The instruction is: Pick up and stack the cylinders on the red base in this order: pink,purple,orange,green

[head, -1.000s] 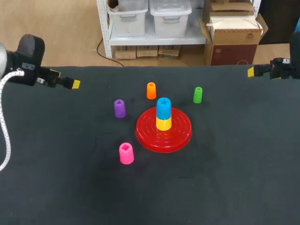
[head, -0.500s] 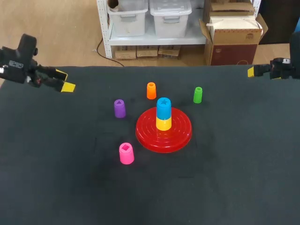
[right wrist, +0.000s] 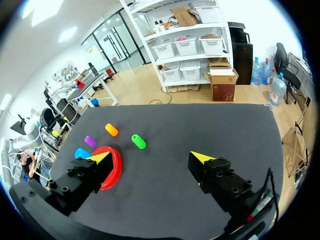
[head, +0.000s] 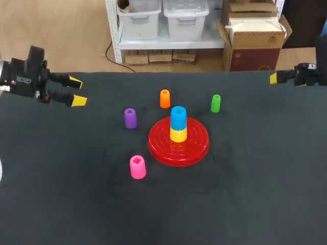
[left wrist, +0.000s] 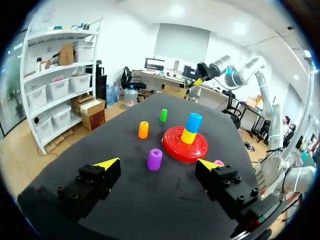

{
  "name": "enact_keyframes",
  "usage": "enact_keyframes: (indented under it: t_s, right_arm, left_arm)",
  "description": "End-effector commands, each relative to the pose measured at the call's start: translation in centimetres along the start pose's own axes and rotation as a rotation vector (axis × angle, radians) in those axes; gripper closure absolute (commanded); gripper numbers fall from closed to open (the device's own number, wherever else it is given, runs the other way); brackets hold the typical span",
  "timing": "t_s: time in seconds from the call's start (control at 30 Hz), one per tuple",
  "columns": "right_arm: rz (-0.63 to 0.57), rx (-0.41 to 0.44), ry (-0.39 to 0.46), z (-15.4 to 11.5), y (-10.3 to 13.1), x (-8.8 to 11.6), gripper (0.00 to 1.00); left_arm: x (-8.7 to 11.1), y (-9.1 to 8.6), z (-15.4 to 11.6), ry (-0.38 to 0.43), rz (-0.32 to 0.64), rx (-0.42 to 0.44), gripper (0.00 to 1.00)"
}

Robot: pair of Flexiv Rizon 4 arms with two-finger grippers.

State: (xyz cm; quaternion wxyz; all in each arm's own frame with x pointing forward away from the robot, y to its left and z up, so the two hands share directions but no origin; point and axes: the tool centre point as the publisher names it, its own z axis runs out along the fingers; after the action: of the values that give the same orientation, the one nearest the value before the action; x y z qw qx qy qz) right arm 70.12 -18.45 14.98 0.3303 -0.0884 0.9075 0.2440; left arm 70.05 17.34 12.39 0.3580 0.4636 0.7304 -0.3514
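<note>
Left gripper (head: 76, 91): released, its two fingers spread wide with nothing between them, over the table's (head: 255, 194) far left corner, well apart from all the cylinders.
Right gripper (right wrist: 150, 157): also released and holding nothing, fingers wide apart in its wrist view; it sits at the table's far right edge, where the head view shows only one yellow tip.
Red base (head: 162, 147): flat on the middle of the table, ringed with ridges.
Stack on base: a yellow cylinder (head: 178, 136) stands upright on the centre of the base, with a blue cylinder (head: 178, 117) on top of it.
Pink cylinder (head: 137, 167): upright on the table, just beside the base's near left rim, not touching it; a square hollow in its top.
Purple cylinder (head: 130, 118): upright, left of the base; the hollow in its top looks like a triangle, though it is too small to be sure.
Orange cylinder (head: 164, 98): upright, beyond the base, near its far left side.
Green cylinder (head: 215, 103): upright, beyond the base on the right.
</note>
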Motion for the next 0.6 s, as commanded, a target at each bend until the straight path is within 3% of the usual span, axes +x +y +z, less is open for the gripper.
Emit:
enact_keyframes:
  t_s: [0.03,0.33,0.6]
  right_arm:
    - [0.000,0.000,0.000,-0.02,-0.02,0.02,0.00]
    - [0.000,0.000,0.000,-0.02,-0.02,0.02,0.00]
    - [0.000,0.000,0.000,-0.02,-0.02,0.02,0.00]
  left_arm:
    - [0.05,-1.23,-0.47,-0.011,0.022,-0.013,0.00]
    - [0.88,-1.73,-0.09,0.034,0.149,0.029,0.00]
    - [0.68,-1.25,0.04,0.016,0.148,0.012,0.00]
